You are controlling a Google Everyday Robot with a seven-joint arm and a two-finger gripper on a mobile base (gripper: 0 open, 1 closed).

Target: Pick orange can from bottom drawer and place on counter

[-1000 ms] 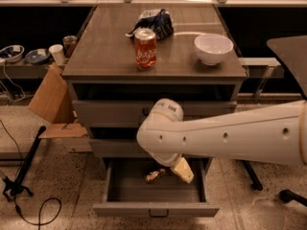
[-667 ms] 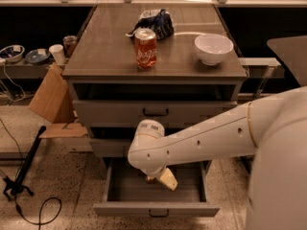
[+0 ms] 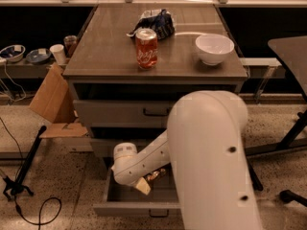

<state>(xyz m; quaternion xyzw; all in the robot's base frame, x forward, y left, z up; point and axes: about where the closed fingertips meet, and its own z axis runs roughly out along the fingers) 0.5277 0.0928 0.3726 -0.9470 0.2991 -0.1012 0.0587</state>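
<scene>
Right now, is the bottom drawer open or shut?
Open. The bottom drawer stands well out from the cabinet, its inside showing; the gripper is down inside it, near the orange can.

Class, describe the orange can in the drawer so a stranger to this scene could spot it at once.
Find the grey cabinet and look down to its open bottom drawer. Inside, just beside the gripper, is the orange can. It is small and dull golden, unlike the bright red can standing up on the counter.
</scene>
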